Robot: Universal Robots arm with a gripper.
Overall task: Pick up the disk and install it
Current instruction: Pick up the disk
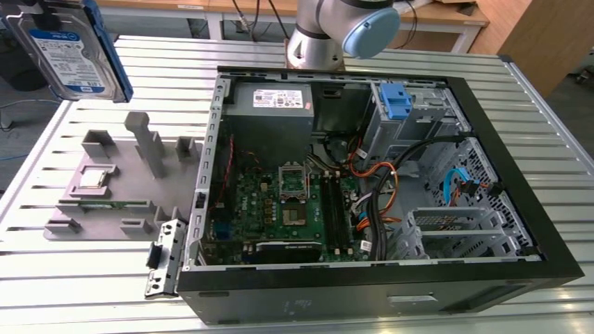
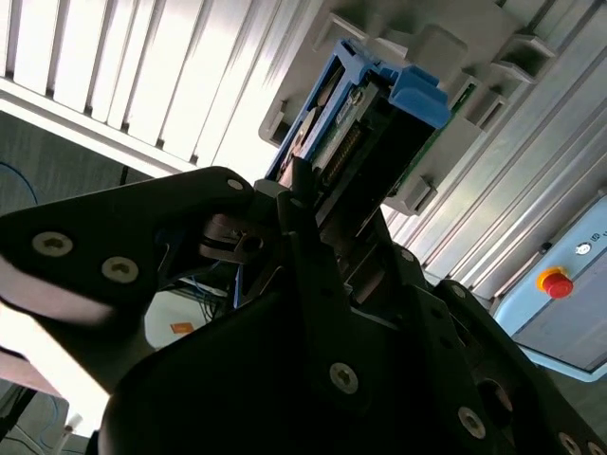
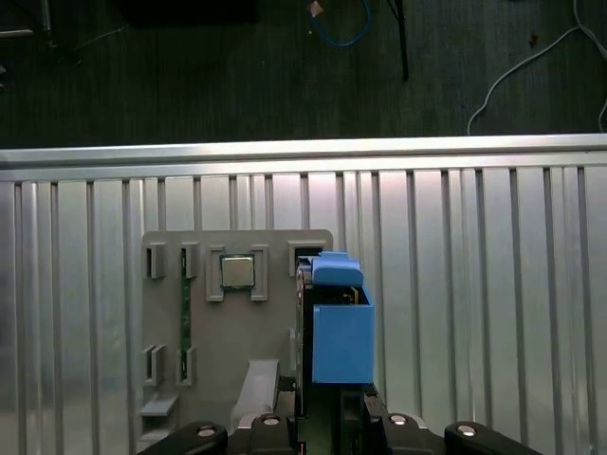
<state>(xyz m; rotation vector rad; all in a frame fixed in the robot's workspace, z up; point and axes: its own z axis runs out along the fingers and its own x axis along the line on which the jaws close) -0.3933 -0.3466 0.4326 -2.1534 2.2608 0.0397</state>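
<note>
- Jaws of the gripper (image 2: 322,218) are closed on the disk (image 2: 356,142); in both wrist views they clamp it by one end, so most of its length stands out beyond them.
- In the exterior view the disk (image 1: 69,52) hangs in the air at the exterior view's upper left, label showing. It is above the grey fixture on the slatted desk (image 1: 83,292) and well apart from the open computer case (image 1: 325,299).
- In the first wrist view the disk (image 3: 341,341) is seen edge-on over the grey fixture (image 3: 237,242), not touching it.
- Risk, as I judge it: with the hold at one end only, a quick swing or a knock could tilt the disk in the jaws or let it slip out.
- Risk: the case wall stands between the disk and the drive bay, and too low a path would strike its rim.
- Risk: loose cables (image 1: 390,174) lie near the bay and could snag a blue side rail or be pinched under it.
- Risk: a blue bracket (image 1: 396,103) already sits in the bay area, and a skewed approach could jam the rails against it or against the guides.
- Count: one disk, one gripper, one case, one blue bracket.
- Count: one fixture (image 1: 139,149) carrying one processor chip (image 1: 91,179) and one memory stick (image 1: 107,204).
</note>
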